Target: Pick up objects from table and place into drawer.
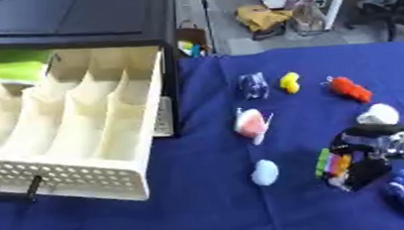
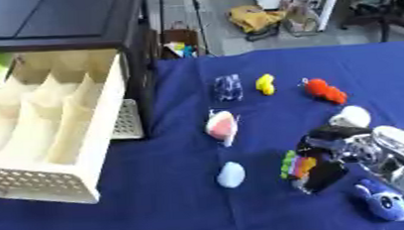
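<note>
Standing open at far left: cream drawer [image 1: 112,156], dividers bare. Right of drawer on blue surface [image 1: 210,206]: pink-white toy [image 1: 251,123], pale blue lump [image 1: 265,172], yellow toy [image 1: 290,82], orange toy [image 1: 350,89]. Right robot hand [image 2: 329,152] curled around multicoloured toy [image 2: 297,165].

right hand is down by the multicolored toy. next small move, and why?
Probably close the right hand on the multicolored toy and lift it. The hand sits right against the toy on the blue cloth, though whether its fingers already hold it cannot be told. The cream drawer stands pulled open to the left, its compartments showing nothing inside, ready to receive the toy.
</note>
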Tool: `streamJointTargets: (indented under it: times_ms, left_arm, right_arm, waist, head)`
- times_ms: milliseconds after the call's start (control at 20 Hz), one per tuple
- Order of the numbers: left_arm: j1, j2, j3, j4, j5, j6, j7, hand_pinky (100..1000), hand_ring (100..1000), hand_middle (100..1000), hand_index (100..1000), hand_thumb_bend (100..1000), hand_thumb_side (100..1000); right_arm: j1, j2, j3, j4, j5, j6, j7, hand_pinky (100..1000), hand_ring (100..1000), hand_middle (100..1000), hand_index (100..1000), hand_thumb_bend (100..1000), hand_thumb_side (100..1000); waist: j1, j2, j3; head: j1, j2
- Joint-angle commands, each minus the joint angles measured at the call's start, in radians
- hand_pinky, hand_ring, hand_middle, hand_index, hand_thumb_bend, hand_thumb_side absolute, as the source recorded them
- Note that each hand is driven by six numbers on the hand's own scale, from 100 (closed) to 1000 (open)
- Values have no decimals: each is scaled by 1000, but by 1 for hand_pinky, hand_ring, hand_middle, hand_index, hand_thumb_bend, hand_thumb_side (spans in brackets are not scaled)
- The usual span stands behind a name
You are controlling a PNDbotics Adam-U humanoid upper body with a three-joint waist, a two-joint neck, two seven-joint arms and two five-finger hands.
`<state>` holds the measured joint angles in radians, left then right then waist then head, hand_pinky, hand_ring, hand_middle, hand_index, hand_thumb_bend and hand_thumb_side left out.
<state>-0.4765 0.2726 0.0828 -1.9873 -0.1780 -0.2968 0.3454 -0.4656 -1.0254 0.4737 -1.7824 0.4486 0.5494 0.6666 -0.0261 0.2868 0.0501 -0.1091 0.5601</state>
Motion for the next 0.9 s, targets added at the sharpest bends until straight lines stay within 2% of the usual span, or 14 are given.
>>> streamJointTargets:
  times_ms: [50,400,450,500,600,900]
  left_arm:
    - [-16,14,1,-13,-3,0,-3,345,498,545,740,132,1000]
    - [-15,16,2,-13,-3,1,-2,344,498,545,741,131,1000]
    - [-14,16,2,-13,-3,1,-2,344,498,545,741,129,1000]
    - [-14,17,2,-13,-3,1,-2,344,498,545,741,132,1000]
    - [-13,18,2,-13,-3,1,-2,345,498,545,741,133,1000]
    - [-11,21,0,-13,-3,2,-3,346,498,544,741,133,1000]
  right_arm:
    - [-13,-34,-27,-30,-1,127,101,534,719,425,527,122,456]
    - [-37,-69,-71,-118,6,140,78,526,702,404,511,115,481]
    - [-44,-77,-78,-138,7,143,76,524,700,402,509,100,535]
    - [-51,-84,-86,-157,10,146,75,524,700,401,509,103,488]
    - [-66,-98,-99,-192,16,151,77,524,698,397,507,100,497]
    - [-135,-114,-117,-217,30,118,82,524,696,390,503,100,527]
  waist:
    - [-1,-19,-1]
    - [-5,-23,-3]
    - [-6,-24,-3]
    - [-8,-25,-3]
    - [-10,-27,-2]
    - [-22,-33,2]
  head:
    - [0,-12]
    - [6,-13]
    - [8,-13]
    - [9,-12]
    - [12,-11]
    - [21,-9]
